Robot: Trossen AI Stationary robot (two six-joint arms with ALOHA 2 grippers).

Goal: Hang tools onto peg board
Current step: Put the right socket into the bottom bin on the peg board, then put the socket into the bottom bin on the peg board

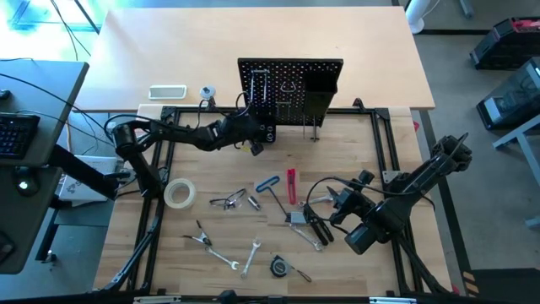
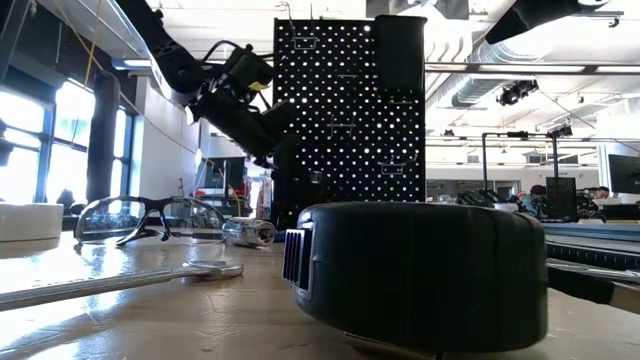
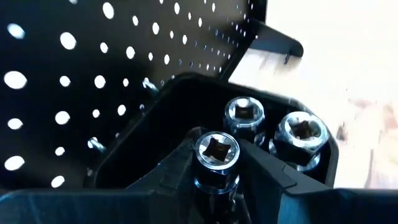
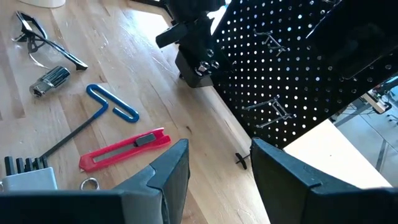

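Peg board [image 1: 289,89] stands upright at the far middle of the table [image 1: 211,287], its perforated black face toward the arms, with metal hooks [image 4: 273,111] on it and a black box-shaped bin [image 1: 321,93] on its right half. Left gripper [image 1: 253,135] is at the foot of the peg board's left side, over a small black holder [image 3: 186,118] mounted low on the board; its fingers [image 3: 168,171] stand on either side of a silver socket [image 3: 216,152] whose lower end sits in that holder, close against it, though I cannot tell from the wrist view whether they press it or have just let go. Two more sockets [image 3: 301,134] stand in the holder just beside the first. Right gripper [image 1: 325,207] hovers well in front of the peg board, to the right, fingers apart and holding nothing, above black-handled pliers [image 1: 319,230]. On the table in front of the peg board lie the remaining tools: a blue-handled hex key [image 4: 112,102], a red-handled tool [image 4: 124,149], clear glasses [image 1: 228,201], a pale tape roll [image 1: 179,193] off to the left, silver wrenches [image 1: 221,256] nearer the front edge, and a black tape measure [image 2: 420,270] closest to the low camera. A white rectangular tray [image 1: 167,91] sits behind and left of the peg board.
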